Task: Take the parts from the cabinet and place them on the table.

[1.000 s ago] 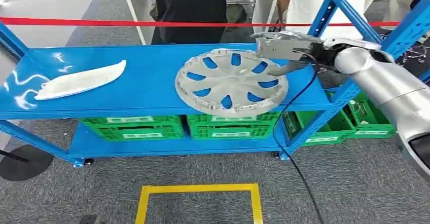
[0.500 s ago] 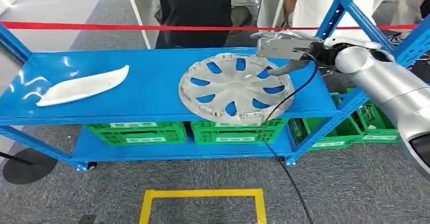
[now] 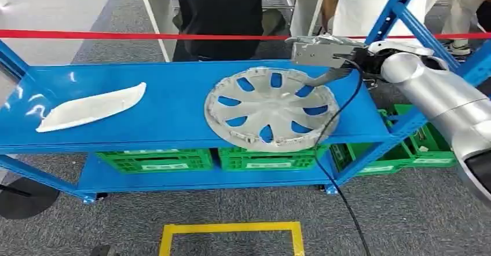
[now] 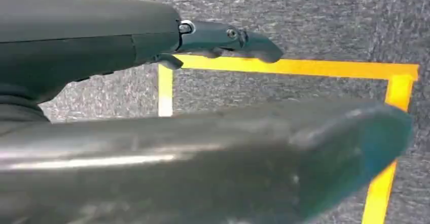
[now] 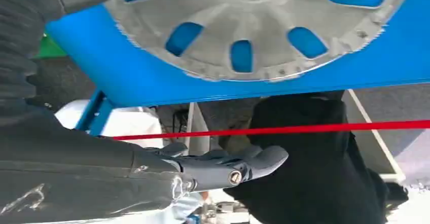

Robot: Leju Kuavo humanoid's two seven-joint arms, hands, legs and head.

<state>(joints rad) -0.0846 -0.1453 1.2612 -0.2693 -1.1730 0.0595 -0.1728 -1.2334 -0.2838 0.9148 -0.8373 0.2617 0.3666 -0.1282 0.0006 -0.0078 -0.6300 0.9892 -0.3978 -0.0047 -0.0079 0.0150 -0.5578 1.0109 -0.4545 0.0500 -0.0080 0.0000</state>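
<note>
Silver-grey plastic hubcap [image 3: 271,109], round with spoke-shaped openings, lies flat on the upper blue metal shelf [image 3: 168,102] of the rack, toward its right end, its near rim hanging a little over the shelf's front edge. In the right wrist view the same hubcap [image 5: 263,26] shows over the blue board. At the shelf's left end, well apart from it, lies a white curved elongated plastic trim piece [image 3: 90,106], slanting from the front left toward the back.

The right hand [image 3: 319,56] hangs over the hubcap's far right rim, near the shelf's back edge, at the end of the silver arm that comes in from the right. Its thumb points down toward the rim, and its dark fingers [image 5: 238,165] stretch out straight with nothing between them; whether the thumb touches the rim I cannot tell. A black cable [image 3: 336,146] runs from the wrist down across the hubcap's right side and onto the floor.

The left hand [image 4: 223,36] hangs low over grey carpet, holding nothing, fingers extended, above a yellow tape square [image 4: 284,67] on the floor.

Green plastic crates [image 3: 153,159] stand on the lower shelf, with more beside the rack's right leg. A red barrier tape [image 3: 145,35] stretches behind the rack, and a person in dark clothes [image 3: 223,10] stands beyond it.
</note>
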